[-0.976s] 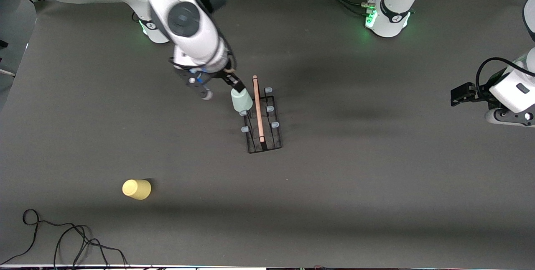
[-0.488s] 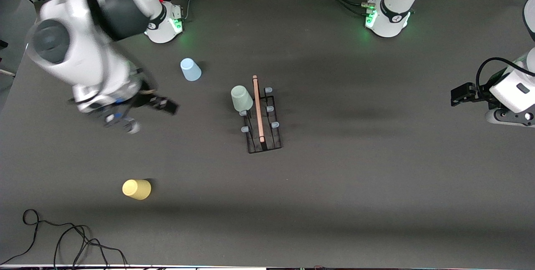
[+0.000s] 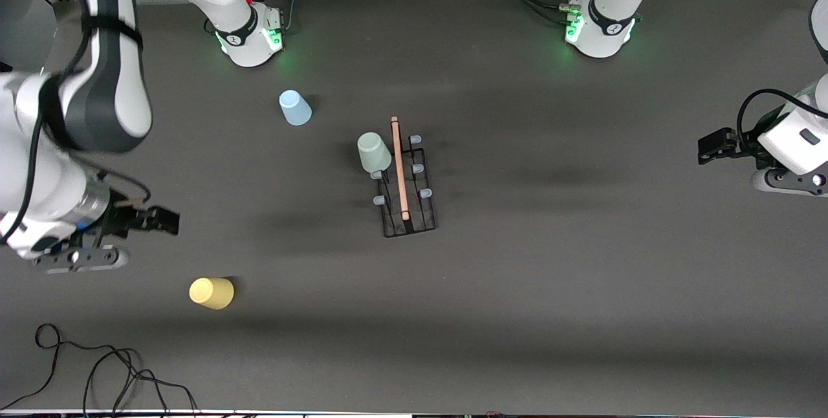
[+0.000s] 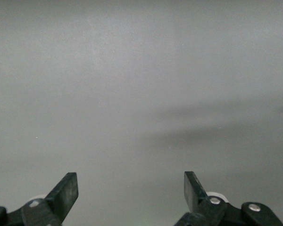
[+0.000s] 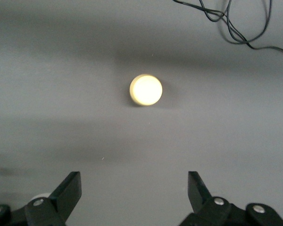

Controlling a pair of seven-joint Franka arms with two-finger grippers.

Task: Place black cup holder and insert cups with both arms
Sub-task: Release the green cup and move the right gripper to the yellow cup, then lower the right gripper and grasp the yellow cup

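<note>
The right gripper (image 3: 155, 220) hangs over the bench (image 3: 582, 288) at the right arm's end, fingers (image 5: 68, 190) spread wide and empty. The yellow cup (image 3: 211, 293) stands upside down just nearer the front camera than that gripper, with a loose black cable (image 3: 97, 366) nearer still. The pale blue cup (image 3: 294, 108) sits inverted close to the right arm's base. At mid-bench stands the black cup holder (image 3: 406, 178), the mint green cup (image 3: 374, 153) set over one of its pegs. The left gripper (image 3: 710, 147) waits over the left arm's end, spread wide, holding nothing.
</note>
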